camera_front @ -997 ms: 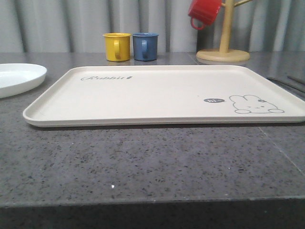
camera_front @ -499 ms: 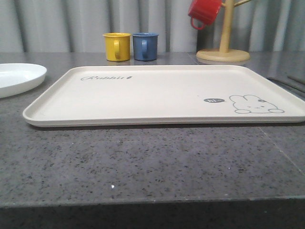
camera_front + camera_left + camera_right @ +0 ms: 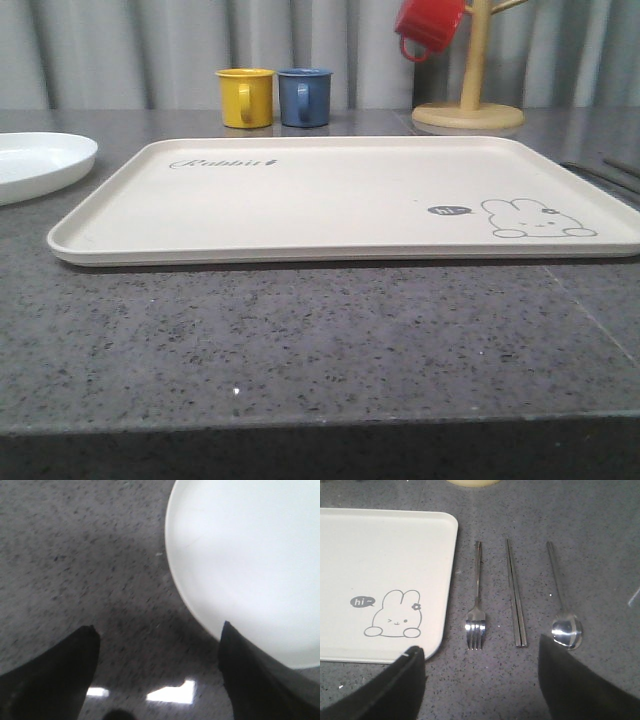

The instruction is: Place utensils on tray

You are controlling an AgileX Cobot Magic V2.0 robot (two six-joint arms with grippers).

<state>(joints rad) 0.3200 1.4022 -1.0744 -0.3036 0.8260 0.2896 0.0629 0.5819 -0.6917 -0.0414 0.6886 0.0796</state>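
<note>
- Front view: I have the tray (image 3: 340, 195) lying bare in the middle of the grey table (image 3: 320, 340), nothing on it yet. The white plate (image 3: 40, 160) sits just off its left end, apart from the rim. At the far right edge I can make out thin dark lines that I take for utensil handles, too small to sort. The yellow mug (image 3: 245, 97), blue mug (image 3: 304, 96) and the red mug (image 3: 428, 26) on its wooden stand (image 3: 470, 100) are behind the tray and not my concern.
- Left wrist view: my left gripper (image 3: 157, 635) is spread wide and holds nothing. The plate (image 3: 250, 565) lies ahead of the jaws and off toward one fingertip; that fingertip overlaps its rim, though I can't tell if it touches. The other finger is over bare table.
- Right wrist view: my right gripper (image 3: 480, 655) is also spread and empty. The fork (image 3: 476, 605) lies between the jaws and just ahead, tines toward me, handle running straight away. The chopsticks (image 3: 515, 595) lie parallel beside it, also within the gap; the spoon (image 3: 562, 605) is further out, its bowl just ahead of one fingertip. The tray's rabbit corner (image 3: 385, 580) is beside the fork, close but apart.
- My judgement: the right arm is nearer the fork; the jaws would close across its long axis.
</note>
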